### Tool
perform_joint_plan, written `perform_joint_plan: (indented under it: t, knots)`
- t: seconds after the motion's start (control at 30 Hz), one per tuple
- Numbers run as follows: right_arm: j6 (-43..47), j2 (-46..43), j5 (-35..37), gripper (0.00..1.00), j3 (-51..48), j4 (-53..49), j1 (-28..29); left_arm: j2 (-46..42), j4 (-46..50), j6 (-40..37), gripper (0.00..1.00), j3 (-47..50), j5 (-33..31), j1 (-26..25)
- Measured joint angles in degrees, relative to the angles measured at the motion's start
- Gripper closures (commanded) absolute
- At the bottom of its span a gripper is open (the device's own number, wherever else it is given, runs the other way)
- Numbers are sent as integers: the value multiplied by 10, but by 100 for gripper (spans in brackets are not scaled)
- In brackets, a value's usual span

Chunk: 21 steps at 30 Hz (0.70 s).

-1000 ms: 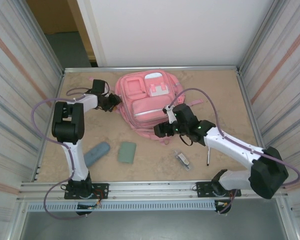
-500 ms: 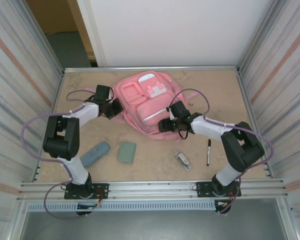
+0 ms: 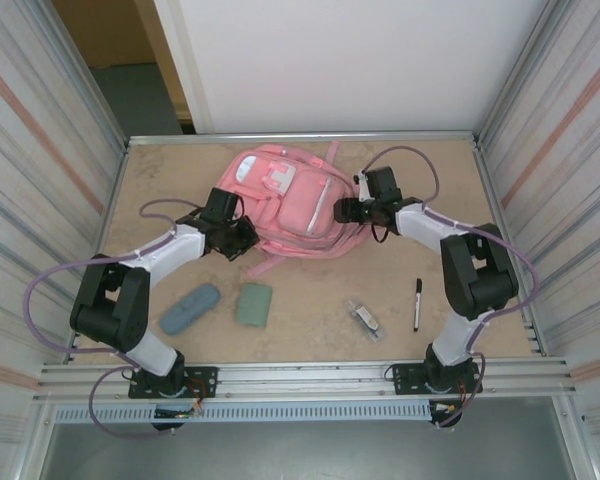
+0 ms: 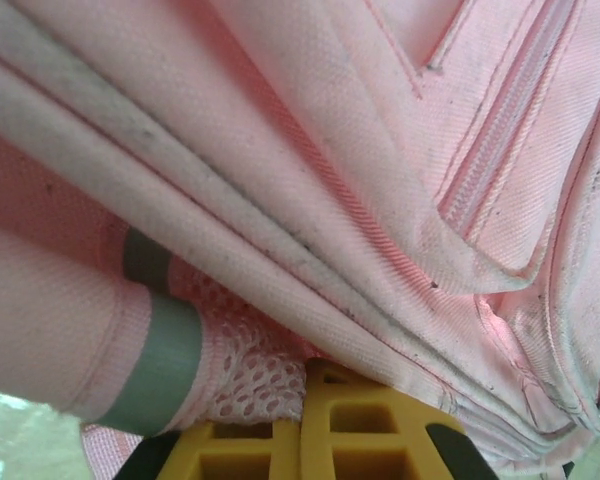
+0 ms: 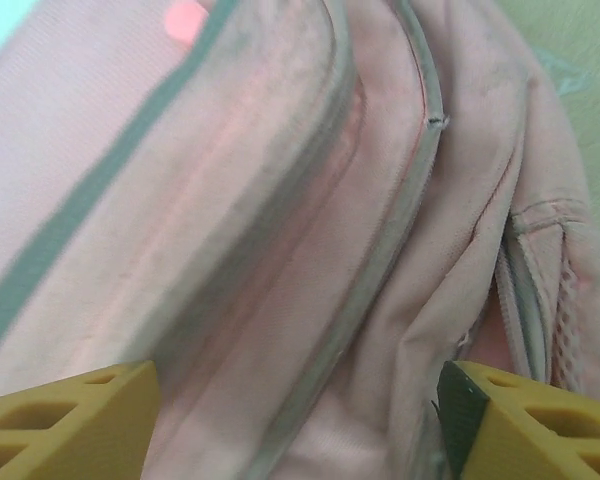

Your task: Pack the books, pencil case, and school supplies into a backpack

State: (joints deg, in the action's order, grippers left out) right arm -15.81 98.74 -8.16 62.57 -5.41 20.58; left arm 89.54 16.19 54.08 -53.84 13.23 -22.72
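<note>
Pink backpack point(image 3: 285, 205) lies at the far middle of the sandy tabletop point(image 3: 430, 180), corrugated panels walling both sides. Left gripper point(image 3: 242, 237) is pressed together on fabric at its near-left edge; right gripper point(image 3: 346, 210) stands spread against its right side, pink cloth between the yellow fingers point(image 5: 65, 410). Nearer the arms rest a blue-grey pencil case point(image 3: 189, 307), sage-green book point(image 3: 253, 304), small clear-and-grey item point(image 3: 363, 318) and black pen point(image 3: 417, 303).

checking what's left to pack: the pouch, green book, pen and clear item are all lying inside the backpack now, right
No. In the top view the pouch, green book, pen and clear item all lie on the table, in front of the backpack, not inside it.
</note>
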Motion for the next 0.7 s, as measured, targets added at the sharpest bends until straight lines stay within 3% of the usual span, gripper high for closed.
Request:
perform_joint_plan:
  t: [0.2, 0.4, 0.57, 0.7]
  knots:
    - [15, -192, 37, 20, -91, 8, 69, -35, -40, 80, 100, 53, 7, -14]
    - [55, -314, 6, 26, -186, 38, 170, -57, -45, 129, 100, 59, 12, -47]
    - [101, -315, -160, 27, -284, 103, 261, -59, -45, 161, 100, 59, 18, -64]
    - [51, -235, -135, 31, -258, 105, 301, -72, -45, 181, 100, 59, 17, -76]
